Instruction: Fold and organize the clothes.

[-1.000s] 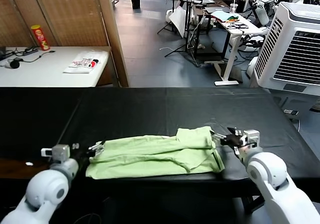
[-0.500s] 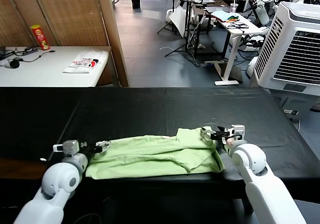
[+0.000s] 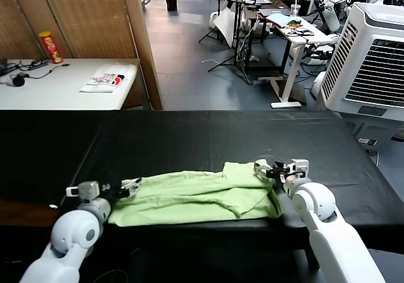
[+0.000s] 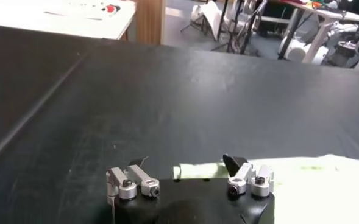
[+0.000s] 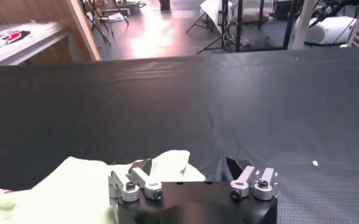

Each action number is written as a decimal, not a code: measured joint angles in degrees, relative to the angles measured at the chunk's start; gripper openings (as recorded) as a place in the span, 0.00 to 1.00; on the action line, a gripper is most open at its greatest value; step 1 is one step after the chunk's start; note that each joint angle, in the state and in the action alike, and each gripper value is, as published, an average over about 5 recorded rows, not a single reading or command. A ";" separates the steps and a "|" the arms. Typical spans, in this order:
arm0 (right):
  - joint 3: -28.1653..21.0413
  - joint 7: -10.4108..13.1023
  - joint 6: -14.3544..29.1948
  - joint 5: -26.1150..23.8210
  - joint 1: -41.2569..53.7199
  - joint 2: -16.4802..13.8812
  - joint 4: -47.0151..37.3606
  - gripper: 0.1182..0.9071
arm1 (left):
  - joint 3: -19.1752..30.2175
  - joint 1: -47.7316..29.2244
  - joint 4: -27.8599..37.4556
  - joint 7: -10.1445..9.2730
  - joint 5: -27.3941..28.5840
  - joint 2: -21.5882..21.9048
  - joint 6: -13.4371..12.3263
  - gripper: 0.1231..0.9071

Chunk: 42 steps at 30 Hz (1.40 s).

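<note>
Pale lime-green shirt (image 3: 196, 196), thin, soft, wrinkled, lying lower centre on black surface (image 3: 208, 138), long axis left-right. Left pincer (image 3: 130, 186) released at left end; right pincer (image 3: 264, 168) released at right end.

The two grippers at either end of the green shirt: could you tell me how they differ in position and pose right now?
The left gripper sits at the shirt's left end, near the table's front edge; the right gripper sits at the right end, farther back. In the wrist views, the left gripper meets only a thin cloth edge, while the right gripper reaches over a raised fold. Both are low, open, and holding nothing.
</note>
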 joint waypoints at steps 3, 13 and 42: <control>-0.07 -0.18 0.68 -1.00 -0.27 0.49 -0.33 0.44 | 0.44 -0.34 0.55 0.01 0.16 -0.25 -0.20 0.42; 0.93 -0.04 3.47 -3.89 -1.73 1.54 -0.17 0.03 | 2.54 -2.48 3.76 4.11 6.93 -1.09 -5.64 0.03; 4.87 -1.03 2.35 0.82 -8.60 -1.57 14.03 0.86 | -3.83 0.41 -1.25 5.16 5.61 1.45 -9.77 0.86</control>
